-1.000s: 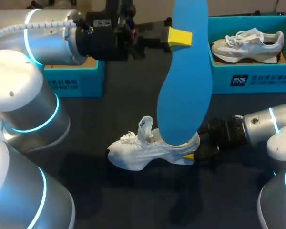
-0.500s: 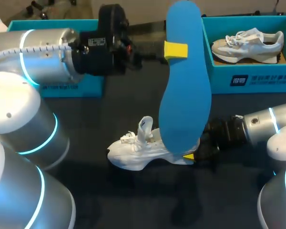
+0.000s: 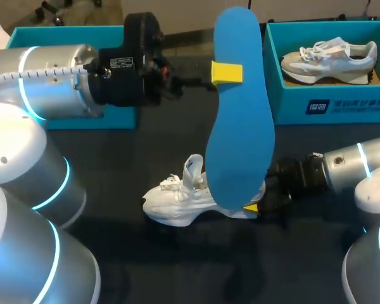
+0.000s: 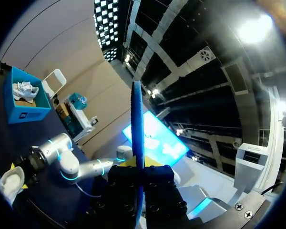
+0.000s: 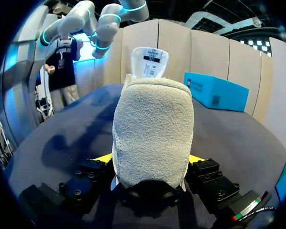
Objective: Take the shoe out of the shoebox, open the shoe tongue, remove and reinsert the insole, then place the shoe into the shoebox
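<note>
While our left gripper (image 3: pixel 228 73) clamps the insole (image 3: pixel 240 139) near its upper end, long axis almost upright | lower end hangs over the shoe (image 3: pixel 183 201) mouth | our right gripper (image 3: pixel 253 206) pinches the heel, mid-desk.

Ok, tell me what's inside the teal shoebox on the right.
One grey-and-white sneaker sits upright on brown lining inside the shoebox. Anything beneath the sneaker is covered.

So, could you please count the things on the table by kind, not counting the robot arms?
Boxes: 2 (left box, right box)
Shoes: 2 (white shoe standing on the table, grey-white shoe in the right box)
Insoles: 1 (blue insole, held up above the white shoe)
Total: 5
</note>
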Robot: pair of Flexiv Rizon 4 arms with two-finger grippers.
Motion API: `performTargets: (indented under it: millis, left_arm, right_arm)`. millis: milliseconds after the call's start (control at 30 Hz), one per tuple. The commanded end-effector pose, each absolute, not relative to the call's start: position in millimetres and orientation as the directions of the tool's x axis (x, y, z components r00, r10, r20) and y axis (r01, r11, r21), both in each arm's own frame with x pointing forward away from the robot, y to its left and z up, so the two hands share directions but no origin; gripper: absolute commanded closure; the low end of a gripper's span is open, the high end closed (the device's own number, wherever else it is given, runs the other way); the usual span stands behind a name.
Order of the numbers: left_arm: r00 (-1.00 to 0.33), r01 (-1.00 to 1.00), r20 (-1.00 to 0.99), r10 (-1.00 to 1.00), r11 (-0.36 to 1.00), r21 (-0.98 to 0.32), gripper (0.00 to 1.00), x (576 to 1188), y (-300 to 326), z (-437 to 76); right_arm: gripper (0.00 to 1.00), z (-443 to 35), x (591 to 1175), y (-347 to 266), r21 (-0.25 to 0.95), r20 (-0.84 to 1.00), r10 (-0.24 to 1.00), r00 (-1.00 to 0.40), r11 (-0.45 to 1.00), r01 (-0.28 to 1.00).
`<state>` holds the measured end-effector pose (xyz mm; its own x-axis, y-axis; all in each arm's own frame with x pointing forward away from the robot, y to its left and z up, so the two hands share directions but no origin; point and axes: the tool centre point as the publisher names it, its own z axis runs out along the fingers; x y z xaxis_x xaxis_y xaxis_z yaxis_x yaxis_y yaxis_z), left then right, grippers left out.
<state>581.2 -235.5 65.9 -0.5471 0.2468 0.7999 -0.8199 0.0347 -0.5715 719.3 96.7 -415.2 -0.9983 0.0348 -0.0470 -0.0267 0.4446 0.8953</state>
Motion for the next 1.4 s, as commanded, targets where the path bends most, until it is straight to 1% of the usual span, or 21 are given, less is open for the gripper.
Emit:
performTargets:
  millis: [33,100,167,233,267,300,333,633,833,1033,1400]
  left_arm:
    - [-0.548,-0.821,0.8,0.245,0.024,-0.57,1.0,576,-236,67]
    - [-0.548,-0.821,0.8,0.245,0.024,-0.57,1.0,576,-236,67]
    - [-0.548,-0.821,0.8,0.245,0.024,-0.57,1.0,576,-236,67]
    - [-0.548,-0.821,0.8,0.245,0.024,-0.57,1.0,576,-236,67]
    - [-0.548,-0.821,0.8,0.245,0.024,-0.57,1.0,576,-236,67]
    - [-0.548,-0.821,0.8,0.245,0.024,-0.57,1.0,576,-236,67]
    - [-0.548,-0.821,0.8,0.245,0.024,-0.57,1.0,576,-236,67]
    - [-0.548,-0.821,0.8,0.245,0.024,-0.57,1.0,576,-236,67]
    - [-0.548,-0.821,0.8,0.245,0.024,-0.57,1.0,576,-236,67]
    - [-0.548,-0.821,0.8,0.245,0.024,-0.57,1.0,576,-236,67]
    - [-0.548,-0.821,0.8,0.245,0.024,-0.57,1.0,576,-236,67]
  right_arm:
    - [1.0,-415,719,97,0.893,-0.046,0.034,-0.998,0.45,-0.025]
    - [1.0,-415,719,97,0.893,-0.046,0.034,-0.998,0.45,-0.025]
    - [0.74,-415,719,97,0.893,-0.046,0.034,-0.998,0.45,-0.025]
    - [0.59,-415,719,97,0.893,-0.046,0.034,-0.998,0.45,-0.025]
    - [0.47,-415,719,97,0.893,-0.046,0.034,-0.998,0.45,-0.025]
    - [0.13,-415,719,97,0.893,-0.046,0.034,-0.998,0.45,-0.025]
    - [0.0,-415,719,97,0.893,-0.046,0.034,-0.998,0.45,-0.025]
    - [0.0,-415,719,97,0.893,-0.046,0.034,-0.998,0.45,-0.025]
    - [0.0,-405,717,89,0.877,-0.051,0.052,-0.997,0.48,-0.019]
    - [0.0,-392,710,79,0.843,-0.048,0.063,-0.997,0.539,-0.007]
    - [0.0,-365,704,69,0.686,0.005,0.077,-0.997,0.725,0.06]
